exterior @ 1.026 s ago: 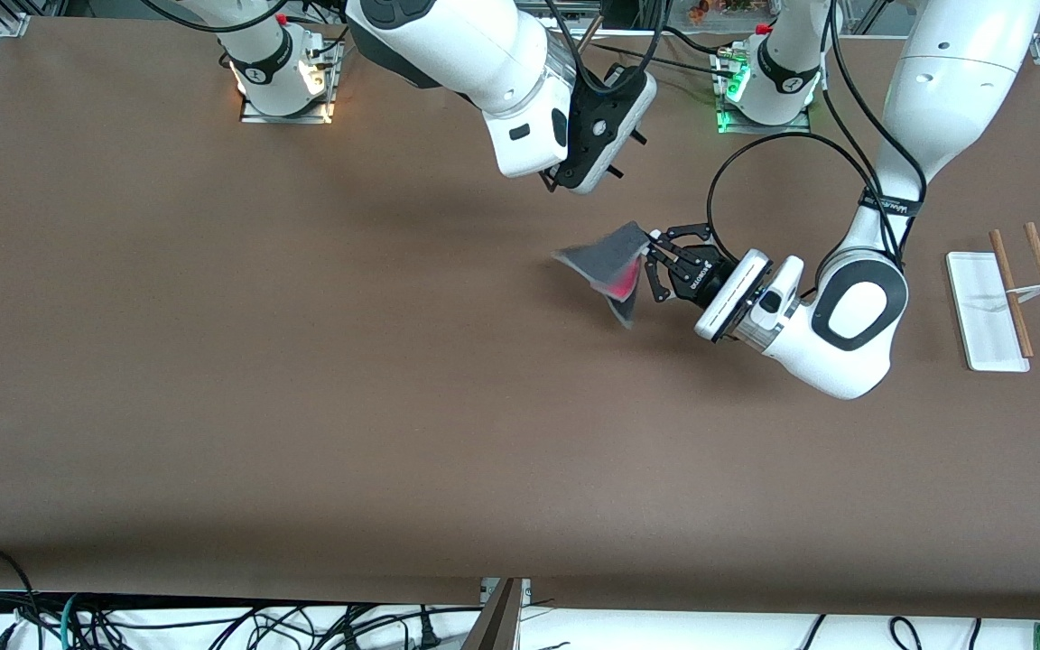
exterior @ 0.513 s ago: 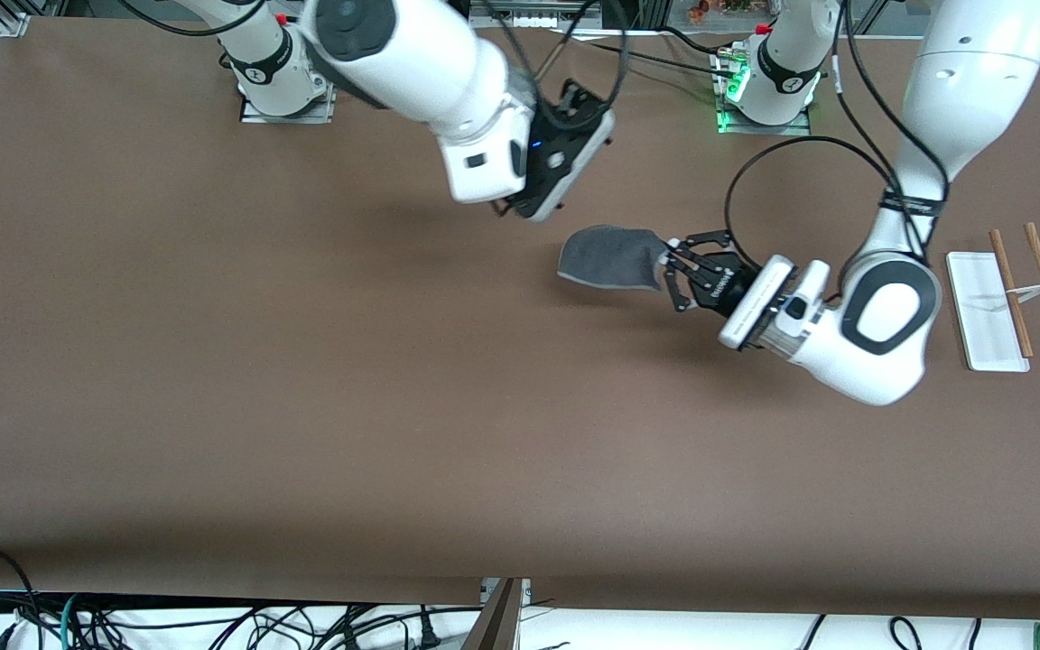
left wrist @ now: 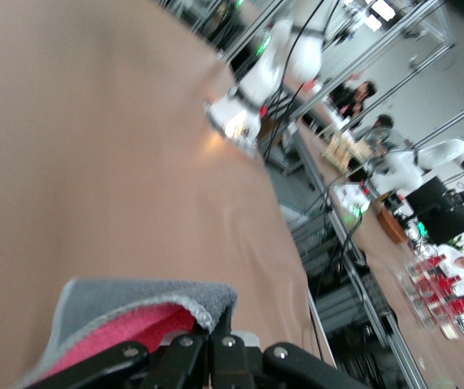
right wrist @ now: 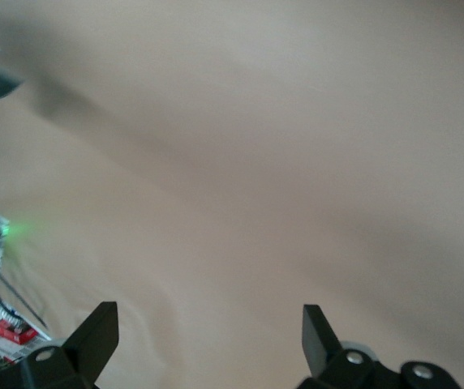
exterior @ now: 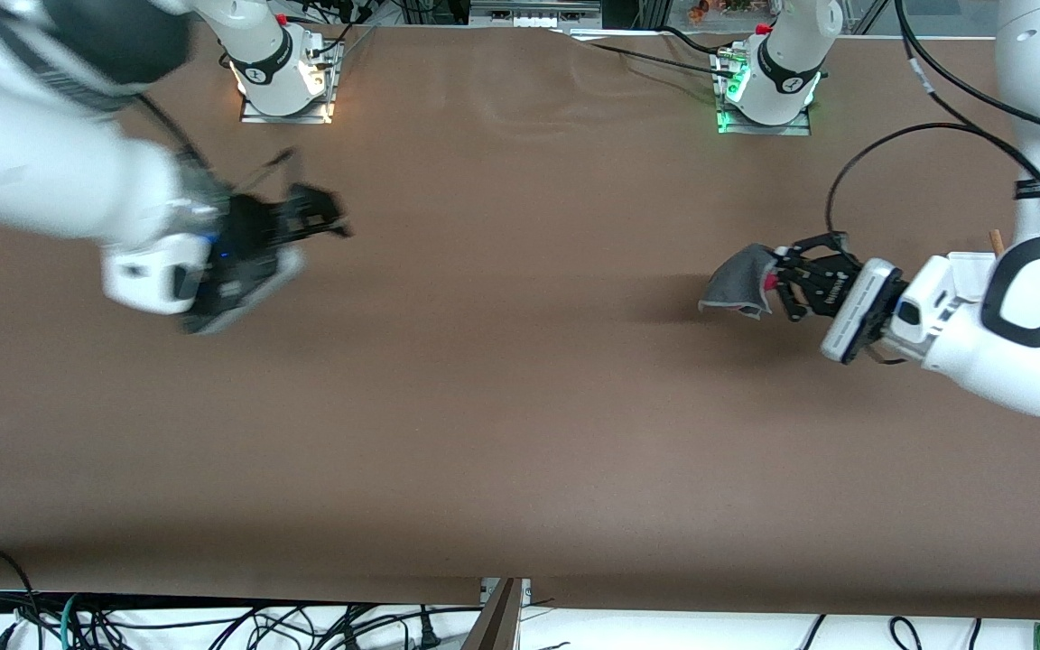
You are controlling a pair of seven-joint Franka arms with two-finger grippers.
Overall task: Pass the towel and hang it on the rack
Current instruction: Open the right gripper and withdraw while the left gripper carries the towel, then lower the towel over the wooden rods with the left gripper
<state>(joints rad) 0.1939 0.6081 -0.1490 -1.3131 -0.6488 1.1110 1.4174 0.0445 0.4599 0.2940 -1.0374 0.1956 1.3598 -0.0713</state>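
The towel [exterior: 738, 282], dark grey with a little pink-red showing, hangs bunched from my left gripper [exterior: 775, 282], which is shut on one edge of it above the table toward the left arm's end. In the left wrist view the towel [left wrist: 139, 312] folds grey over pink just ahead of the closed left gripper [left wrist: 216, 344]. The rack [exterior: 995, 241] is almost fully hidden by the left arm; only a brown rod tip shows. My right gripper [exterior: 332, 215] is open and holds nothing, over the right arm's end of the table. The right wrist view shows that gripper [right wrist: 208, 332] spread wide over bare tabletop.
The right arm's base [exterior: 281, 77] and the left arm's base [exterior: 768, 86] stand along the table edge farthest from the front camera. Loose cables [exterior: 213, 623] lie below the table edge nearest that camera. Brown tabletop [exterior: 520, 379] stretches between the two grippers.
The right gripper opened wide and swung from the table's middle to the right arm's end. The left gripper carried the towel toward the rack's end, and its arm now covers the rack.
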